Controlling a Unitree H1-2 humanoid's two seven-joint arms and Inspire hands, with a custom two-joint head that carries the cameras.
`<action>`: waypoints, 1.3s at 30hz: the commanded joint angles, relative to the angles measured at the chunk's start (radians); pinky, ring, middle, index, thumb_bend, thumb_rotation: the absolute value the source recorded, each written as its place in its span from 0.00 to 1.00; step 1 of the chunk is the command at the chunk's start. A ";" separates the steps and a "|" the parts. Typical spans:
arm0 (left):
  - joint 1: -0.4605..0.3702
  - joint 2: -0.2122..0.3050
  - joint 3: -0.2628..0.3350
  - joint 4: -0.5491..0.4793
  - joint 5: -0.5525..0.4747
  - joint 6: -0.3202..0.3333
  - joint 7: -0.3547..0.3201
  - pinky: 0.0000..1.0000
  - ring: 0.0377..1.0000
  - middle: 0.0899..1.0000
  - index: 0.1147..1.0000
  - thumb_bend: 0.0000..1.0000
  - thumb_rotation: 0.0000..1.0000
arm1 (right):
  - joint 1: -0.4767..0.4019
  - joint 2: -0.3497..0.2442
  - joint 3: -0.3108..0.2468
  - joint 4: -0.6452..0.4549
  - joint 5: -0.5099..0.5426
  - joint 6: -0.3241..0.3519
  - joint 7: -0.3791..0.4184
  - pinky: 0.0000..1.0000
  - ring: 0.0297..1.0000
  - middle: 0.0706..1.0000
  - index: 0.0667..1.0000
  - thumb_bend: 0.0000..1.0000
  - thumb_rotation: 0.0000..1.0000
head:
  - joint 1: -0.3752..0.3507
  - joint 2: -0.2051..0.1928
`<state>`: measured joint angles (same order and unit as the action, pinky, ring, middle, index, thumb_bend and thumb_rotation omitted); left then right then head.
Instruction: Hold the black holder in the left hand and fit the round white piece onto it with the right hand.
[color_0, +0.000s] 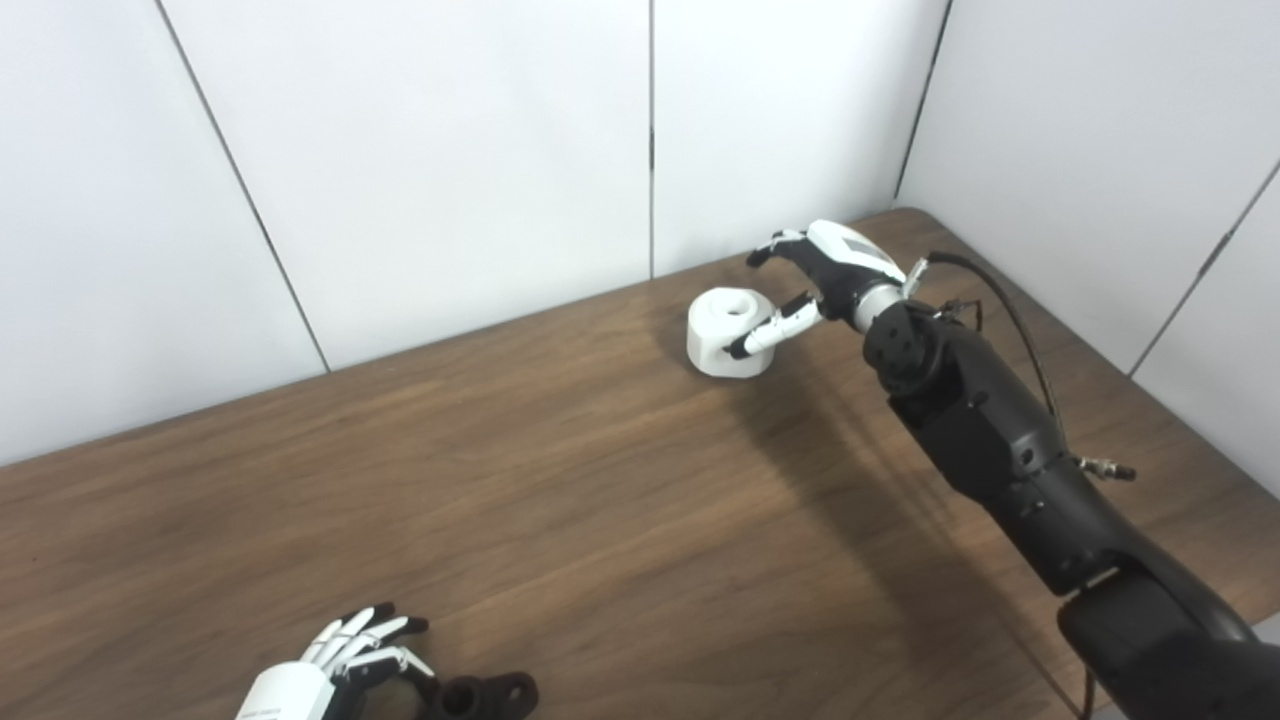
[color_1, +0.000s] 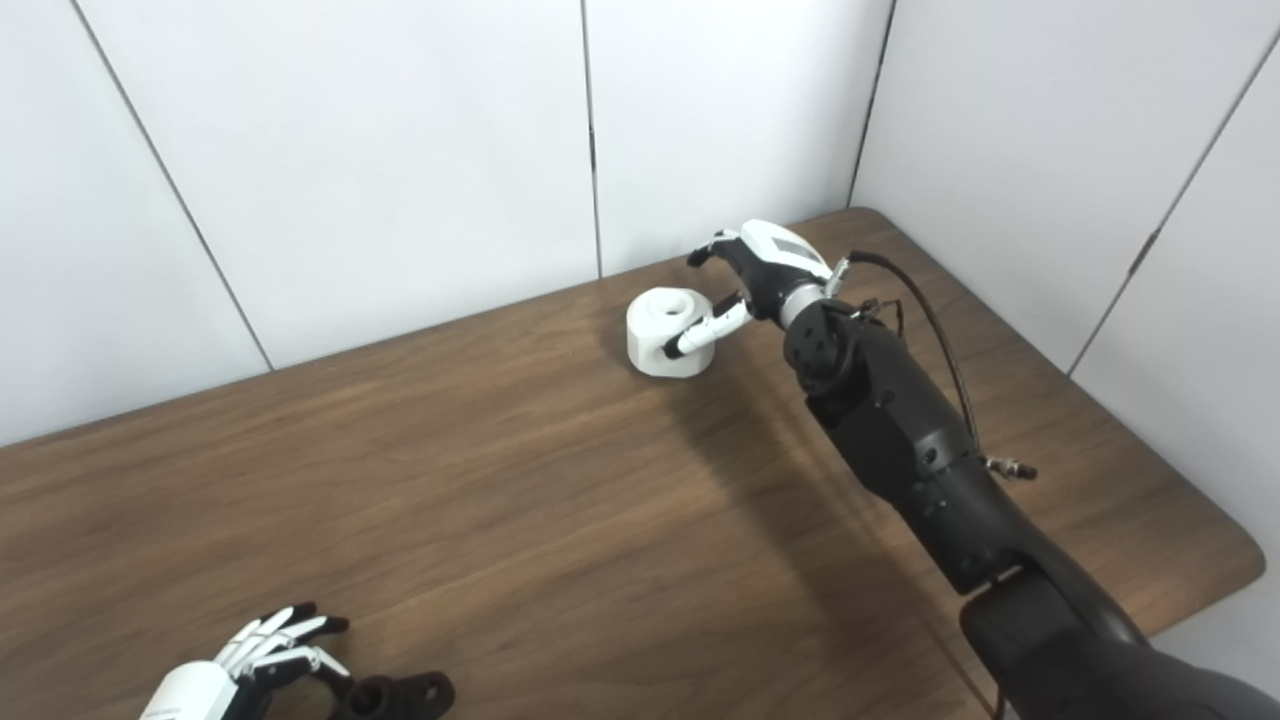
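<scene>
A long brown wood-grain table (color_0: 520, 480) is filling the scene in front of white wall panels (color_0: 430, 150), and the black right arm (color_0: 1000, 440) is reaching across it toward the far corner. There the right hand (color_0: 815, 275) is spreading its fingers around the round white plastic piece with a hole in its top (color_0: 722, 335), thumb lying against its near side, though whether it is gripping is unclear. At the near edge, the left hand (color_0: 330, 660) is resting just beside the small black holder (color_0: 485, 695), its fingers extended and its grip impossible to judge.
</scene>
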<state>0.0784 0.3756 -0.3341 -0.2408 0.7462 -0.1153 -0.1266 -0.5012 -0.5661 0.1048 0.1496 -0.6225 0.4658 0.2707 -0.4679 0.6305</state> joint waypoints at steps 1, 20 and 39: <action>0.025 0.041 0.006 0.020 0.025 0.015 -0.040 0.92 0.91 0.81 0.42 0.52 0.05 | -0.059 -0.030 -0.007 -0.027 -0.018 0.002 -0.008 0.98 1.00 0.94 0.78 1.00 0.34 | -0.001 0.000; 0.023 0.031 0.016 0.017 0.026 0.018 -0.045 0.92 0.91 0.80 0.42 0.52 0.05 | -0.038 -0.008 0.006 0.001 -0.002 -0.010 -0.039 0.99 1.00 0.92 0.76 0.97 0.30 | 0.013 0.006; 0.023 0.018 0.011 0.010 0.038 0.021 -0.045 0.91 0.90 0.80 0.42 0.52 0.05 | -0.043 -0.022 0.023 0.011 -0.002 -0.030 -0.041 1.00 1.00 0.90 0.68 0.95 0.28 | 0.034 0.010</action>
<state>0.0808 0.3736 -0.3243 -0.2464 0.7557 -0.1236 -0.1345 -0.5045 -0.5593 0.1375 0.1775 -0.6186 0.4615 0.2555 -0.4326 0.6397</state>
